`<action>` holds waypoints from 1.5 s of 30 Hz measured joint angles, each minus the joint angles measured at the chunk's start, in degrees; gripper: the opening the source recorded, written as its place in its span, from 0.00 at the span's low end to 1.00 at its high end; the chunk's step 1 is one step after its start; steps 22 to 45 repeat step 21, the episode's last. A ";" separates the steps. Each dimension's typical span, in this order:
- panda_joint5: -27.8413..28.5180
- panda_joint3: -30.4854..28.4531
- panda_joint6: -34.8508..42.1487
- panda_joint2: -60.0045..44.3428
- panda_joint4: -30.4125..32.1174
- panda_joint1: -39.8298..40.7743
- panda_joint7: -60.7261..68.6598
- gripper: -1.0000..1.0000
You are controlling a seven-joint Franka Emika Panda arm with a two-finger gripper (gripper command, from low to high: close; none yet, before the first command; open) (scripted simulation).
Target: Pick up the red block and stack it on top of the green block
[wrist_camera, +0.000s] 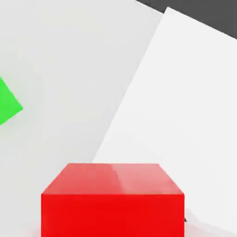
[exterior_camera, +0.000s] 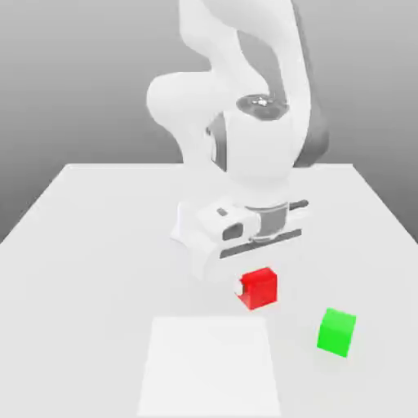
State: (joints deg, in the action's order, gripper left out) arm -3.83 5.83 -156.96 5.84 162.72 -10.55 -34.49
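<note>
Gripping the red block point(exterior_camera: 260, 287), the gripper point(exterior_camera: 251, 286) sits clamped on it beneath the white arm point(exterior_camera: 245, 122); a white finger point(exterior_camera: 242, 286) shows against the cube's side toward the exterior view's left. Exterior view: the red block hangs just under the hand, seemingly slightly clear of the table point(exterior_camera: 98, 220), though contact with the surface cannot be told for certain. Green block point(exterior_camera: 336, 331) lies at about four o'clock from the red one, near but apart, resting on the table toward the exterior view's right. Pale square mat point(exterior_camera: 211, 367) lies flat at about seven o'clock from the red block, its far edge just below the cube in that view. Hand view gives what the exterior cannot: the red block point(wrist_camera: 113, 203) close up, top face shiny and one side face plain, and one corner of the green block point(wrist_camera: 7, 104) off to the side, well separated. It also shows the mat point(wrist_camera: 185, 115) with its edge running diagonally, and the table's far edge against dark ground. Open tabletop surrounds both cubes; the stretch between them is bare. Arm pose: folded forward over the table, wrist bent so the hand points downward, its body angled toward the exterior view's left.
</note>
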 joint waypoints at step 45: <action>9.46 5.06 -5.56 -14.69 -8.88 -9.29 -33.32 1.00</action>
